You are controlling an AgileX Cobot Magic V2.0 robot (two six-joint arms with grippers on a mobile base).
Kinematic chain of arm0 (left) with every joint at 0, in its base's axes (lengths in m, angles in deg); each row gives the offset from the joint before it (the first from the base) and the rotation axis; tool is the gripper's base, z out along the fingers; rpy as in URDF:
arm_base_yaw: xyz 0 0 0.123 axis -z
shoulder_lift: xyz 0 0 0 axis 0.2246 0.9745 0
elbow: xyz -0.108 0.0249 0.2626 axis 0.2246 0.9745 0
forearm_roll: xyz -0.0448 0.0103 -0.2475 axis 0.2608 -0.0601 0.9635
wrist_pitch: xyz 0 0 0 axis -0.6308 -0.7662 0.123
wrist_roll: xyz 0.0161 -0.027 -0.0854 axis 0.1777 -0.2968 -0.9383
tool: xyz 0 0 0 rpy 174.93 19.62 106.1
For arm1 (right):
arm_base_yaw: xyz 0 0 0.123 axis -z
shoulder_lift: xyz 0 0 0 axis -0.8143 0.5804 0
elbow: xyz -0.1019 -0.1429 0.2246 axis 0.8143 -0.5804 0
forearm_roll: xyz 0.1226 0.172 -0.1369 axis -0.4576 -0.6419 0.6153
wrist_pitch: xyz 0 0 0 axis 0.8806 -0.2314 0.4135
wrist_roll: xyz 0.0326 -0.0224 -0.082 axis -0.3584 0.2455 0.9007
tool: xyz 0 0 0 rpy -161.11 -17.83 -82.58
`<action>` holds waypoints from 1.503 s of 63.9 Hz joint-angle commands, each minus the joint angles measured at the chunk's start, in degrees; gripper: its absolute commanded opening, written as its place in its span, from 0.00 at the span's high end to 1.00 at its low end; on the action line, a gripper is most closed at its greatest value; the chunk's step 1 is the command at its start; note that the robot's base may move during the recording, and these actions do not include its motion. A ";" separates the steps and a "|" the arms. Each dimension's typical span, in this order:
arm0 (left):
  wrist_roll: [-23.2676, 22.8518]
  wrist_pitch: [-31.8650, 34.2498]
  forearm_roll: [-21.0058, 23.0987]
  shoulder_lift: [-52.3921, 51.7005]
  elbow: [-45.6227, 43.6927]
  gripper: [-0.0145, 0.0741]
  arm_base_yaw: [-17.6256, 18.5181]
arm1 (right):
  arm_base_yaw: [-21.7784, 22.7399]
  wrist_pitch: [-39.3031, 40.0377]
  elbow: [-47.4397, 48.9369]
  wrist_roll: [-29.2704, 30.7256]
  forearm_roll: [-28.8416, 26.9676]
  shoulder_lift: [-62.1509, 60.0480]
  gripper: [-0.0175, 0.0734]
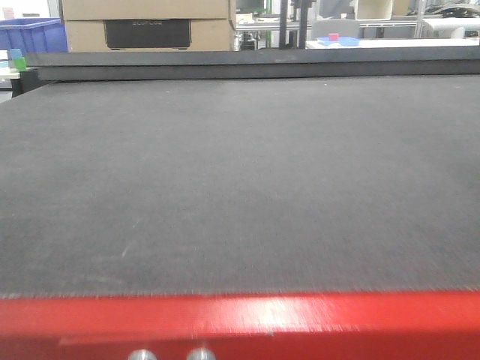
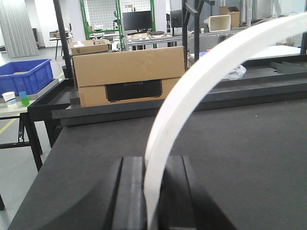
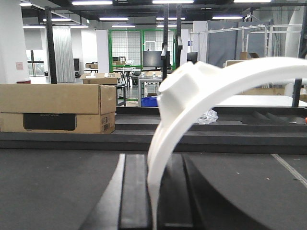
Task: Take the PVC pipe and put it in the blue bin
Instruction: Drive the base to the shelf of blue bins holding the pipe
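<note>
Left gripper point(image 2: 152, 191) nearly closed, both dark fingers behind a white curved strip point(image 2: 192, 91) arcing up and to the right. Right gripper point(image 3: 152, 191) likewise narrowed, behind a second white strip point(image 3: 225, 79) carrying a round fitting. Below both, a black table point(image 2: 249, 143). At its far edge, a cardboard box point(image 2: 129, 67), black panel lettering too blurred to read. Further left, off the table, the blue bin point(image 2: 26, 74).

Front camera skims low across the surface point(image 1: 240, 187) toward the cardboard box point(image 1: 146, 26); wrist cameras sit tight behind left claw point(image 2: 152, 191) and right claw point(image 3: 152, 191), facing that same box.
</note>
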 commanded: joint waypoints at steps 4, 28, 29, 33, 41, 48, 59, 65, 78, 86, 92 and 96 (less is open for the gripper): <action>-0.01 1.93 -0.02 -0.25 -0.08 0.96 0.34 | -0.11 0.93 0.07 0.31 0.21 -0.33 0.99; -0.01 1.93 -0.02 -0.25 -0.08 0.96 0.34 | -0.11 0.93 0.07 0.31 0.21 -0.33 0.99; -0.01 1.93 -0.02 -0.25 -0.08 0.96 0.34 | -0.11 0.93 0.07 0.31 0.21 -0.33 0.99; -0.01 1.93 -0.02 -0.25 -0.08 0.96 0.34 | -0.11 1.10 0.07 0.31 0.21 -0.41 0.99; -0.01 1.93 -0.02 -0.25 -0.08 0.96 0.34 | -0.11 1.10 0.07 0.31 0.21 -0.41 0.99; -0.01 1.93 -0.02 -0.25 -0.08 0.96 0.34 | -0.11 1.10 0.07 0.31 0.21 -0.41 0.99; -0.01 1.93 -0.02 -0.25 -0.08 0.96 0.34 | -0.11 1.10 0.07 0.31 0.21 -0.41 0.99; -0.01 1.93 -0.02 -0.25 -0.08 0.96 0.34 | -0.11 1.10 0.07 0.31 0.21 -0.41 0.99; -0.01 1.93 -0.02 -0.25 -0.08 0.96 0.34 | -0.11 1.10 0.07 0.31 0.21 -0.41 0.99; -0.01 1.93 -0.02 -0.25 -0.08 0.96 0.34 | -0.11 1.10 0.07 0.31 0.21 -0.41 0.99; -0.01 1.93 -0.02 -0.25 -0.08 0.96 0.34 | -0.11 1.10 0.07 0.31 0.21 -0.41 0.99; -0.01 1.93 -0.02 -0.25 -0.08 0.96 0.34 | -0.11 1.10 0.07 0.31 0.21 -0.41 0.99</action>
